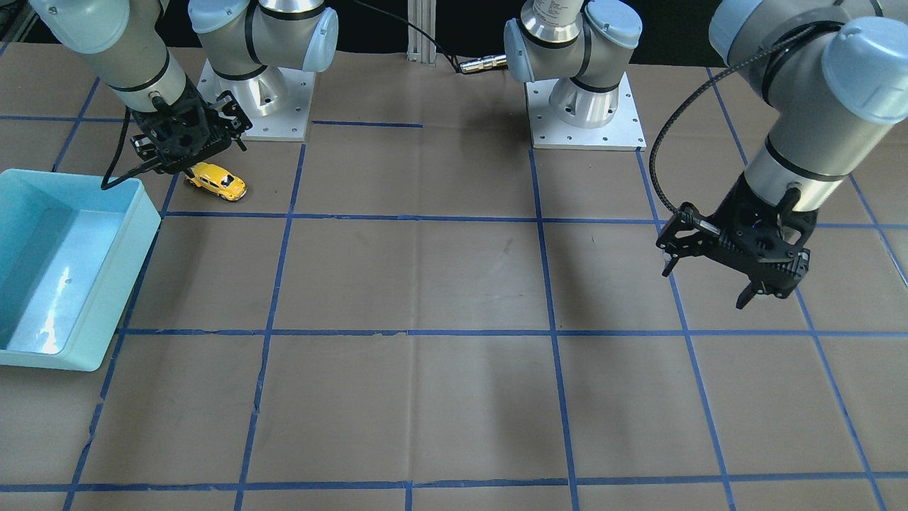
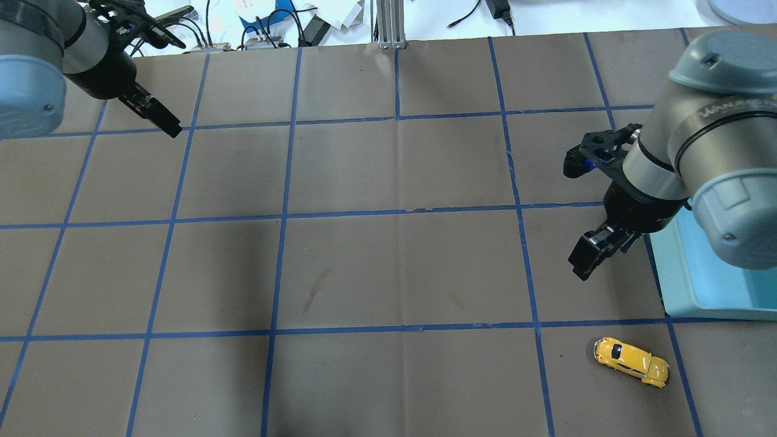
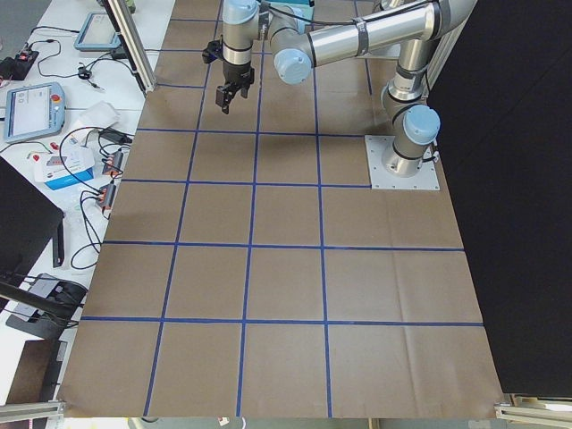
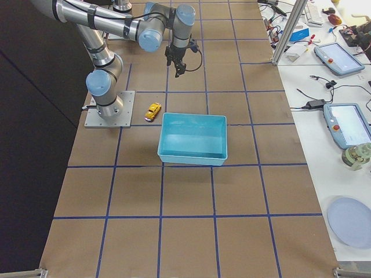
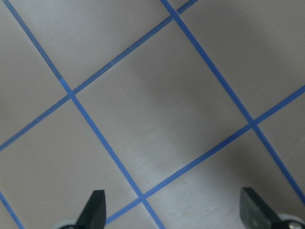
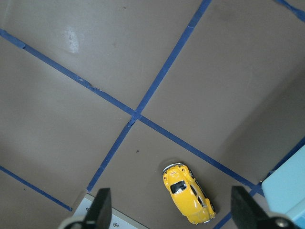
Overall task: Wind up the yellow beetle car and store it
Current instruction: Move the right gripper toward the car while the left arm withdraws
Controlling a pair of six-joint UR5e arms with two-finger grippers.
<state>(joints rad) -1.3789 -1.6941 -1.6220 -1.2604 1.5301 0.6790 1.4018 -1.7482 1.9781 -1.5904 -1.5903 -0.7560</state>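
Note:
The yellow beetle car [image 1: 216,182] stands on its wheels on the brown table, close to the right arm's base plate [image 1: 266,113]. It also shows in the overhead view [image 2: 631,362], the exterior right view [image 4: 153,111] and the right wrist view [image 6: 188,193]. My right gripper [image 2: 578,212] is open and empty, raised above the table beside the car and the bin; its fingertips [image 6: 101,205] frame the car from above. My left gripper [image 1: 704,285] is open and empty, held high over the other side of the table [image 5: 174,212].
A light blue open bin [image 1: 106,298] sits next to the car on the right arm's side, also in the overhead view [image 2: 698,291] and the exterior right view [image 4: 191,156]. The left arm's base plate [image 1: 585,117] is at the back. Blue tape lines grid the table.

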